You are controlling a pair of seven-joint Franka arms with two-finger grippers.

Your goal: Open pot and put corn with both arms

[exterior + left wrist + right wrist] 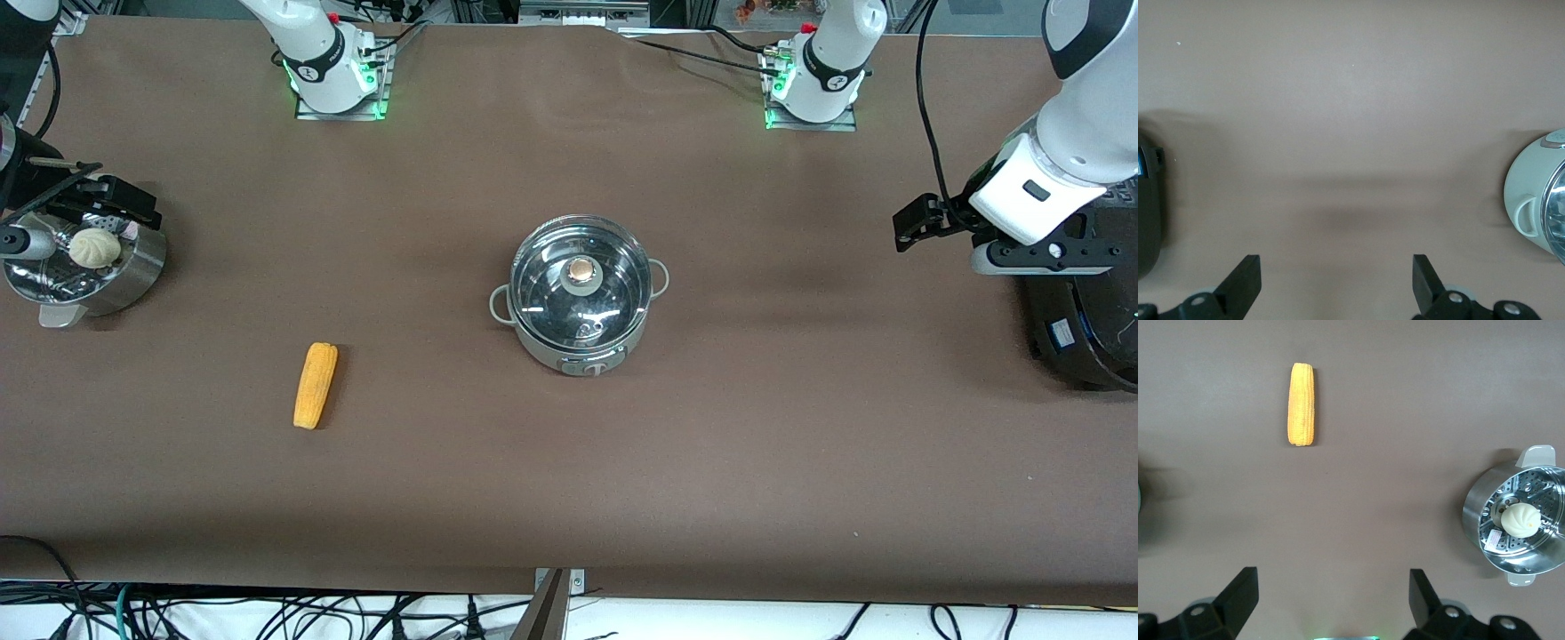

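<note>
The steel pot [578, 333] stands at the table's middle with its glass lid [613, 267] on, tan knob [582, 269] up. Its edge shows in the left wrist view [1531, 193]. The yellow-orange corn [316, 385] lies on the brown cloth, nearer the front camera than the pot and toward the right arm's end. It also shows in the right wrist view [1301, 404]. My left gripper [1042, 252] [1337, 263] hangs open and empty high over the cloth beside the black cooker. My right gripper [93, 203] [1333, 577] hangs open and empty high beside the steamer bowl.
A perforated steel steamer bowl [133, 276] [1475, 513] with a white bun [94, 247] [1520, 520] sits at the right arm's end. A large black cooker [1080, 329] [1148, 213] sits at the left arm's end. Cables hang below the table's front edge.
</note>
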